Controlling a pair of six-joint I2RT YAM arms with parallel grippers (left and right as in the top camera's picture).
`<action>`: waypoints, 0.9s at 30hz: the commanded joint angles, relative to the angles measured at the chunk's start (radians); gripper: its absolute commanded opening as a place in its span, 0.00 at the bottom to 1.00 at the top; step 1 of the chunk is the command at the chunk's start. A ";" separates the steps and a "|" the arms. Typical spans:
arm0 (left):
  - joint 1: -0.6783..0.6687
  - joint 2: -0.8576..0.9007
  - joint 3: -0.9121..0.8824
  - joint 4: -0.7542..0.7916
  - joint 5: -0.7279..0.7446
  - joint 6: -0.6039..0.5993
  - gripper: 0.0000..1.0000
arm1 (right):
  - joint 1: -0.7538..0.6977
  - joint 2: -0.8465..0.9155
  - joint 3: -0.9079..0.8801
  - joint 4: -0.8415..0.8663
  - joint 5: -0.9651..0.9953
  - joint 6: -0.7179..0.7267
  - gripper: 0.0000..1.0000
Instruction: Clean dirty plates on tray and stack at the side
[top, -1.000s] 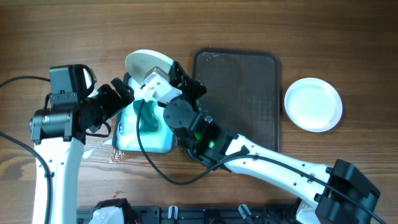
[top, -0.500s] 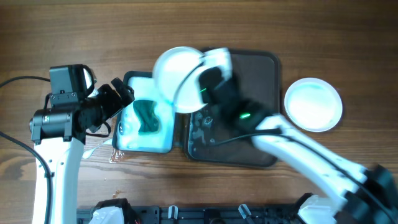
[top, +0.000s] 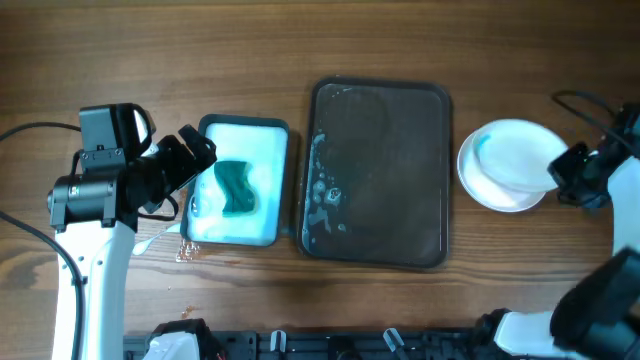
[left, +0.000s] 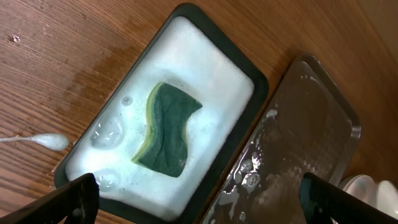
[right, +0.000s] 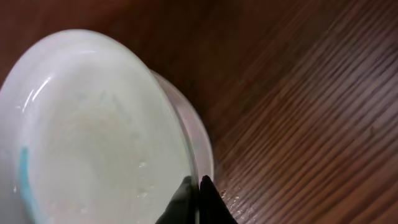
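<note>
**Inspector:** Condition of the tray?

**Onlooker:** Dark, rectangular, with rounded corners and a pebbled bed. It is wet, with water beads and suds along its left side.

**Inspector:** And the plates?

**Onlooker:** Both are right of the tray, on the wood-grain desk. The lower plate lies flat. The upper plate sits over it. It is round, white and glossy, with a thin teal streak near its left rim. It looks tilted, though glare in the wrist view makes the angle hard to judge.

**Inspector:** Right gripper?

**Onlooker:** Its jaws are pinched on the upper plate's rim. The black tips nearly meet, with only the thin edge between them.

**Inspector:** Left gripper?

**Onlooker:** Its jaws are wide apart and grip nothing. It is poised above the basin, just left of the tray.

**Inspector:** Contents of the basin?

**Onlooker:** Dense white foam fills the dark-rimmed rectangle. A sponge lies in it, with a green scouring face over a yellow layer and a wavy outline. The desk beside the basin is damp.
</note>
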 joint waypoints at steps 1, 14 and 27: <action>0.005 -0.003 0.011 0.000 0.012 0.005 1.00 | 0.012 0.052 -0.005 0.001 -0.109 -0.111 0.56; 0.005 -0.003 0.011 0.000 0.012 0.005 1.00 | 0.621 -0.676 0.078 -0.099 -0.715 -0.336 1.00; 0.005 -0.003 0.011 0.000 0.012 0.005 1.00 | 0.736 -0.943 -0.110 0.084 -0.225 -0.547 1.00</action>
